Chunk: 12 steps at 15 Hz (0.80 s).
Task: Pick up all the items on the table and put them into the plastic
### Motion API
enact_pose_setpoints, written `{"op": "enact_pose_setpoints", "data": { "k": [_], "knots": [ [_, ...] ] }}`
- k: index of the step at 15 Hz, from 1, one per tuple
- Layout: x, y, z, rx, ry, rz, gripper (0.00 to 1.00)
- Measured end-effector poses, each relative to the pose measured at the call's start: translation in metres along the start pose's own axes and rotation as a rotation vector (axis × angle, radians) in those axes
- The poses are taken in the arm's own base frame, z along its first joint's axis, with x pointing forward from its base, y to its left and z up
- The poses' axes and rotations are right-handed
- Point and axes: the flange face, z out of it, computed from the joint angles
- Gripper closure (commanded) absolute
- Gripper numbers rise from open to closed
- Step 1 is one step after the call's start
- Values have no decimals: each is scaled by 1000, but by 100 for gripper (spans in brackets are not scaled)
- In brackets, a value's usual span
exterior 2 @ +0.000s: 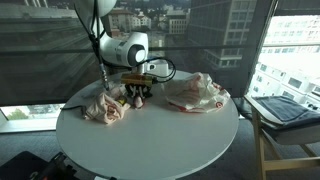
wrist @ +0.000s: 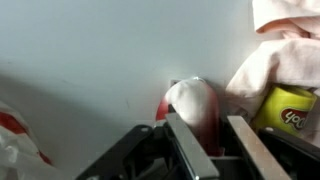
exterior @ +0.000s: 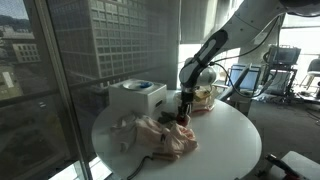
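Tall windows with a city of high-rises behind them are framing a round white table (exterior: 232, 132), which is showing in both exterior views (exterior 2: 185, 138). The arm is reaching down over the tabletop, and its gripper (exterior: 183, 114) is hanging low, close to the surface, between a crumpled cloth and a crumpled plastic bag. In an exterior view the cloth (exterior: 162, 137), pinkish-white, is lying in front of the gripper, while the bag (exterior: 206, 97) is sitting just behind it. A white box (exterior: 137, 95) is standing at the table's far side, near the window.

From the opposite exterior view the gripper (exterior 2: 137, 96) is pointing down just beside the cloth (exterior 2: 105, 106), and the bag (exterior 2: 196, 92) is lying well apart from it.

In the wrist view the gripper (wrist: 208, 128) is holding its jaws apart, with the two fingers (wrist: 190, 146) coming in from the bottom edge. A small rounded red-and-white item (wrist: 190, 103) is lying on the table right at the fingertips, reaching into the gap between them and nearer to the one finger; a dark slit is showing between it and the other, so nothing is being clamped. Just beside it, a yellow tub (wrist: 287, 110) is peeking out from under a fold of cloth (wrist: 285, 45).
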Motion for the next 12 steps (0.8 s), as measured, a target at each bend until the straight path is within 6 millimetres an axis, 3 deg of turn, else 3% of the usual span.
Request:
{"op": "enact_pose_setpoints", "data": {
  "k": [1,2,5,9,12],
  "knots": [
    [-1,2,-2,4,-1,7,98],
    [-1,4,-4,5,0,15,94],
    [-1,19,-30,-11,35,51,96],
    [-4,54,-121,-63,171,175,94],
    [-26,87,-189,-110,247,308,93]
  ]
}}
